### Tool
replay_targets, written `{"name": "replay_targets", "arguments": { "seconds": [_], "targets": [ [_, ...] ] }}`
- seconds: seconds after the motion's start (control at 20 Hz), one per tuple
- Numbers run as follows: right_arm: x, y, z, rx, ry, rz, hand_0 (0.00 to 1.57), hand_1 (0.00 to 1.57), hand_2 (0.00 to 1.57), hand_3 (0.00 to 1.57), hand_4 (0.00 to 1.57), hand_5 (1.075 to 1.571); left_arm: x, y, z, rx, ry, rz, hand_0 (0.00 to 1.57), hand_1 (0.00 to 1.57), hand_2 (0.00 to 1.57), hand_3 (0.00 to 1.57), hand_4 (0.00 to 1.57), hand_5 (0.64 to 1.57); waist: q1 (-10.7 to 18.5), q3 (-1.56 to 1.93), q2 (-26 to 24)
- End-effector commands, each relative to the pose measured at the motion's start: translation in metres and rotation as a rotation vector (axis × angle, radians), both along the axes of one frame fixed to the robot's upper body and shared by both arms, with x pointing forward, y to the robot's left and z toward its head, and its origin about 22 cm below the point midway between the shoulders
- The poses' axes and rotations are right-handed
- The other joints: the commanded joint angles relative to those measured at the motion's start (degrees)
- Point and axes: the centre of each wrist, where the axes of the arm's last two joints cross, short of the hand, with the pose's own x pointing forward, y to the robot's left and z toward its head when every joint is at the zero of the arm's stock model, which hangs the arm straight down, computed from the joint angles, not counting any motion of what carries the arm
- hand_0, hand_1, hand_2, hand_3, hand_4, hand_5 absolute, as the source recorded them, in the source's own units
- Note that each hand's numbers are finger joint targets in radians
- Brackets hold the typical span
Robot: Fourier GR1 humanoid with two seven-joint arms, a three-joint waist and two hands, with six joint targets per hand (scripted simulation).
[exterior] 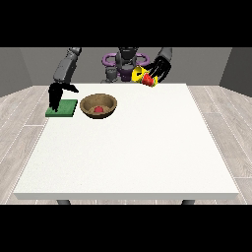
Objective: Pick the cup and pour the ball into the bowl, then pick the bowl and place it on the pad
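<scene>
The fingers [156, 73] of the hand at the view's right [161, 66] are curled around the cup [145, 78], a yellow and red one held raised and tipped on its side near the robot's chest, at the far edge of the counter [133, 152]. The hand at the view's left [55, 96] hangs with its fingers pointing down over the green pad [62, 108]; whether those fingers are released or clenched, I cannot tell, and they appear to hold nothing.

The ball [99, 109], a small red thing, lies inside the wooden bowl [99, 105]. The bowl stands on the counter just beside the pad, at its right in this view, not on it.

By this layout, step 1 looks done: the ball is in the bowl and the cup appears emptied. Step 2 is left: the bowl is ungrasped and has yet to be lifted and set on the pad. The cup is not yet set down.
</scene>
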Motion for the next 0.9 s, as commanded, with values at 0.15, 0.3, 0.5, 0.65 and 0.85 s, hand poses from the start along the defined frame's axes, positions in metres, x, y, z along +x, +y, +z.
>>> {"name": "replay_targets", "arguments": {
  "seconds": [0.15, 0.3, 0.5, 0.65, 0.85],
  "targets": [
    [0.042, 0.043, 0.034, 0.01, -0.08, 0.128, 0.0, 0.0, 0.0, 0.0, 0.39, 1.57, 0.009, 0.021, 0.003, -0.446, 0.06, -0.095, 0.29, 0.29, 0.0, 0.0, 0.83, 1.559, -4.76, -0.02, 6.83],
    [0.046, 0.059, 0.031, 0.012, -0.062, 0.158, 0.0, 0.0, 0.0, 0.0, 0.37, 1.564, 0.011, 0.04, -0.026, -0.534, 0.1, -0.117, 0.0, 0.0, 0.0, 0.0, 0.0, 1.545, -6.44, 0.01, 7.33],
    [0.033, 0.08, -0.004, -0.001, 0.012, 0.189, 0.0, 0.0, 0.0, 0.0, 0.18, 1.544, 0.001, 0.06, -0.074, -0.57, 0.194, -0.095, 0.0, 0.0, 0.0, 0.0, 0.0, 1.52, -8.85, 0.16, 3.26],
    [0.038, 0.094, -0.006, -0.016, 0.047, 0.2, 0.0, 0.0, 0.0, 0.0, 0.0, 1.545, 0.017, 0.082, -0.059, -0.583, 0.207, -0.092, 0.0, 0.0, 0.0, 0.0, 0.0, 1.527, -9.92, 0.19, 1.28],
    [0.034, 0.094, -0.019, 0.007, 0.087, 0.215, 0.0, 0.0, 0.0, 0.0, 0.08, 1.543, 0.006, 0.077, -0.073, -0.592, 0.218, -0.114, 0.0, 0.0, 0.0, 0.0, 0.0, 1.533, -9.22, 0.21, -0.21]
  ]
}}
